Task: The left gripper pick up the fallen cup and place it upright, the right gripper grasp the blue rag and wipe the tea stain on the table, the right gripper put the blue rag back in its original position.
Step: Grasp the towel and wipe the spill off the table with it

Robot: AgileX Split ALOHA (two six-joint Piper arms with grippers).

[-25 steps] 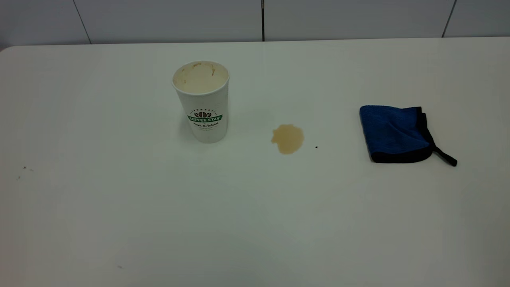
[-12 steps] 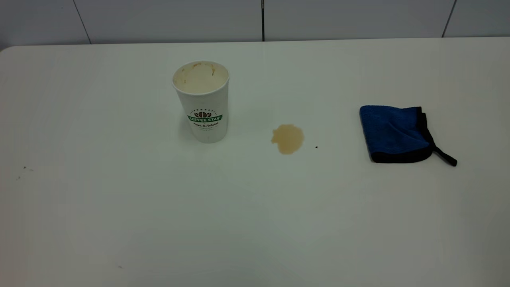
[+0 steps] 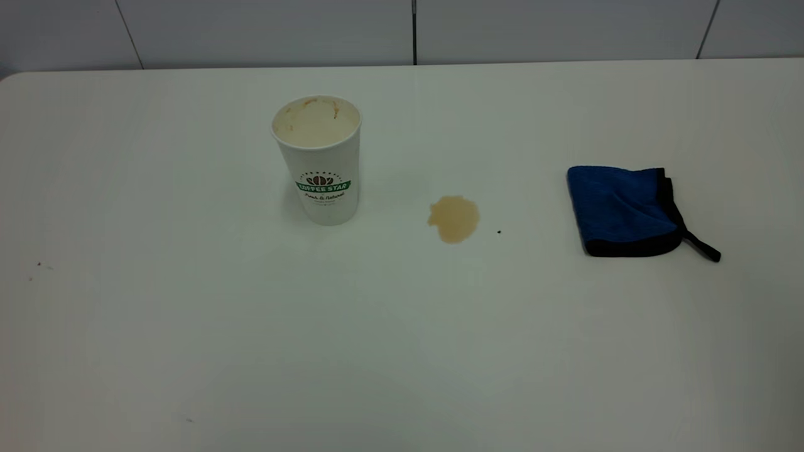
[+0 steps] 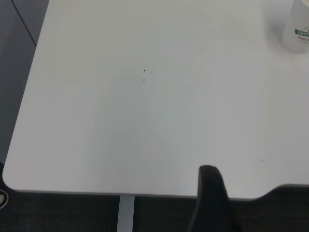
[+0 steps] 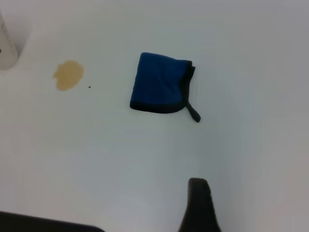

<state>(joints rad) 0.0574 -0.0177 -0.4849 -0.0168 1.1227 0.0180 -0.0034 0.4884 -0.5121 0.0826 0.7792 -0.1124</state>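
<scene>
The cup (image 3: 320, 163) stands upright on the table (image 3: 402, 326), left of centre; its lower part also shows in the left wrist view (image 4: 297, 34). The tea stain (image 3: 453, 218) lies to the cup's right, also seen in the right wrist view (image 5: 68, 75). The blue rag (image 3: 619, 210) lies folded at the right, loop tail pointing right, also in the right wrist view (image 5: 159, 82). Neither gripper shows in the exterior view. The left gripper (image 4: 210, 198) shows only as a dark tip over the table's near left edge. The right gripper (image 5: 199, 203) shows only as a dark tip, well short of the rag.
A tiny black speck (image 3: 499, 231) lies just right of the stain. A few small dark specks (image 3: 39, 265) mark the table's left side. The table's rounded corner and edge (image 4: 9, 179) show in the left wrist view, with dark floor beyond.
</scene>
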